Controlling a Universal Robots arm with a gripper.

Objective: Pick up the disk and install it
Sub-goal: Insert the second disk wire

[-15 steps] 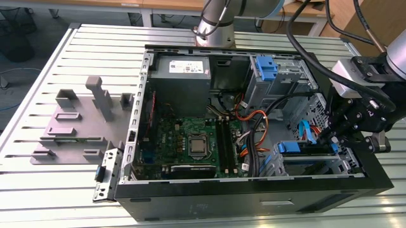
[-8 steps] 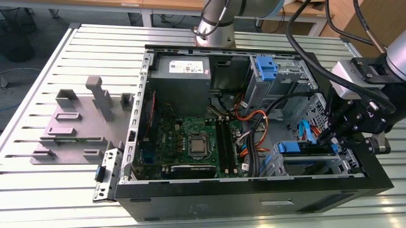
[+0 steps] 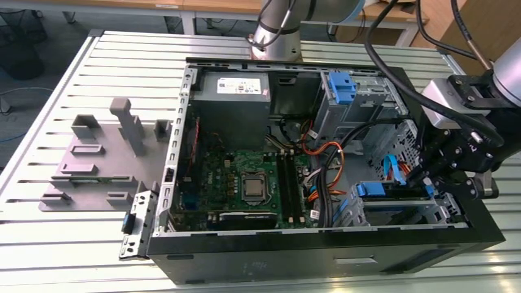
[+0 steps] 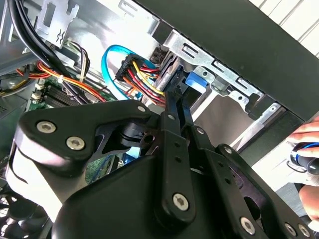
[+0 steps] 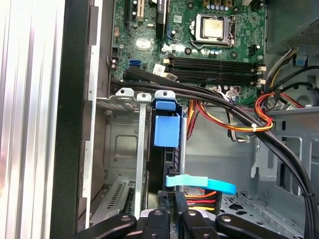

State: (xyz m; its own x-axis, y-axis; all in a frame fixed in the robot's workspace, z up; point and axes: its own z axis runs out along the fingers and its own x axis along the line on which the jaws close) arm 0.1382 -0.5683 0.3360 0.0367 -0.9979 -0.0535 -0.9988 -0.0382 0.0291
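The open computer case (image 3: 326, 244) lies on its side on the slatted worktop (image 3: 49, 238), and it serves as the landmark here. In the exterior view the end effector (image 3: 440, 177) hangs at the case's right-hand end, just over the drive cage (image 3: 399, 210) in the corner nearest the camera.

The disk (image 5: 167, 149) stands on edge in a slot of that cage, its blue carrier tab (image 5: 165, 130) at the end that faces the motherboard (image 5: 209, 45). In the first wrist view the end effector (image 5: 172, 209) sits against the disk's cable end, its black links closed in close about the disk's edge; whether the fingertips actually pinch the disk I cannot tell. A light blue data cable (image 5: 202, 183) and a bundle of red, yellow and orange power wires (image 5: 199, 196) meet the disk beside the fingers. In the second wrist view the end effector (image 4: 172, 107) reaches up to the cage wall next to the blue tab (image 4: 197, 79).

Inside the case, the grey power supply (image 3: 234, 91) fills the far corner, with a bare blue bracket (image 3: 342, 88) beside it. Outside the case, on the exterior view's left, rests a grey fixture (image 3: 102, 165). A person's hand (image 4: 309, 144) shows beyond the case wall in the second wrist view.
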